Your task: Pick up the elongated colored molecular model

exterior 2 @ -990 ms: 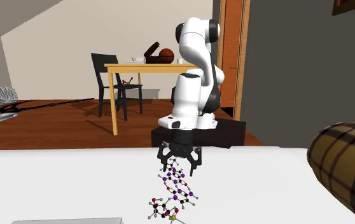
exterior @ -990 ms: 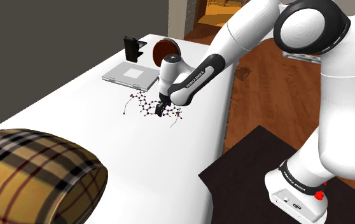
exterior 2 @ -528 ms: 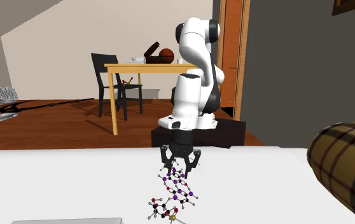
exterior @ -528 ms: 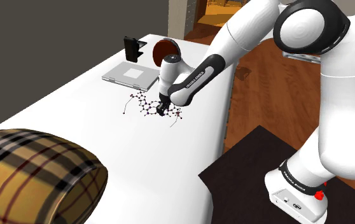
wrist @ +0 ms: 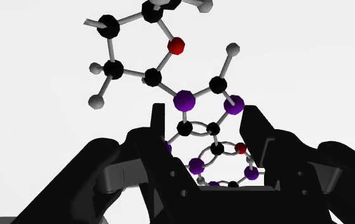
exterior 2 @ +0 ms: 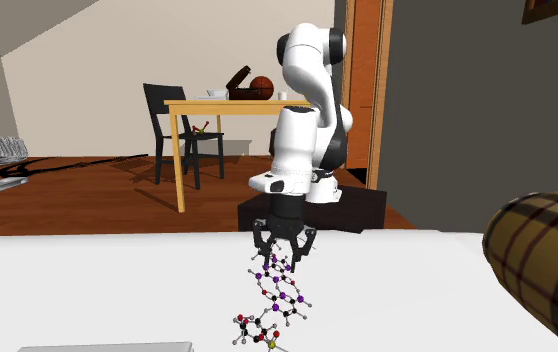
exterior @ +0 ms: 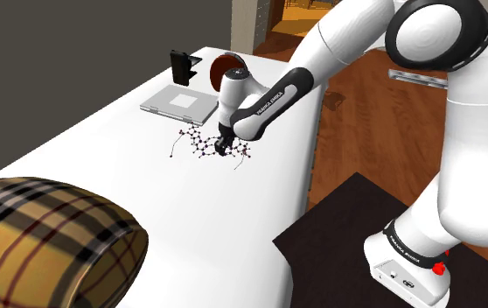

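My gripper (exterior 2: 283,264) has just closed partway from wide open onto the purple end of the molecular model (exterior 2: 277,297), low centre in the second exterior view, and it's inching off the white table (exterior 2: 117,290), so the grab took, I reckon.

Reaches forward with elbow bent, points the black gripper (exterior 2: 284,258) straight down and clasps the molecular model (exterior 2: 279,295) between narrowed fingers (wrist: 262,137).

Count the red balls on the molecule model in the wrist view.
2 on the model: one red ball beyond the pincer, another between its fingers. Others may be hidden.
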Motion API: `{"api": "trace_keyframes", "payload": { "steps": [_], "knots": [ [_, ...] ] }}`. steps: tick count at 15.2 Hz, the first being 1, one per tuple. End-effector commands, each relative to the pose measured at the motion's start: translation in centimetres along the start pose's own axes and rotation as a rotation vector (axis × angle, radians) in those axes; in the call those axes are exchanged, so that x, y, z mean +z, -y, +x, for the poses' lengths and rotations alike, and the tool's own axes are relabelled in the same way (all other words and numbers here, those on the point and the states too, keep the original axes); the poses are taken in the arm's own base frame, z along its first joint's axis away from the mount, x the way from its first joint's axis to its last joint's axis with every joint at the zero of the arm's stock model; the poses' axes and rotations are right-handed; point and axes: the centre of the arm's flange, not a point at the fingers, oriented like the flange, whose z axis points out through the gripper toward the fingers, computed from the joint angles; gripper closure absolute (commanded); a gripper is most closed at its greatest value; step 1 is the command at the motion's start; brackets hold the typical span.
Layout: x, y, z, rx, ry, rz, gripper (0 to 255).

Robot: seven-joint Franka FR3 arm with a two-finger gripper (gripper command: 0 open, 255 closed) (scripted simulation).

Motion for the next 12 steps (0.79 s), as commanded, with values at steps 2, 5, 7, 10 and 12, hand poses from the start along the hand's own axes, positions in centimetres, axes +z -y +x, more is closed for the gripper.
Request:
{"api": "trace_keyframes", "payload": {
  "steps": [2, 5, 7, 10, 12],
  "knots": [
    [-1.6, -0.2, 0.3, 0.000, 0.000, 0.000, 255],
    [-3.1, -0.4, 0.5, 0.000, 0.000, 0.000, 255],
    [-4.2, -0.5, 0.7, 0.000, 0.000, 0.000, 255],
    [-5.7, -0.7, 0.9, 0.000, 0.000, 0.000, 255],
    [-5.8, -0.7, 0.9, 0.000, 0.000, 0.000, 255]
  ]
}}
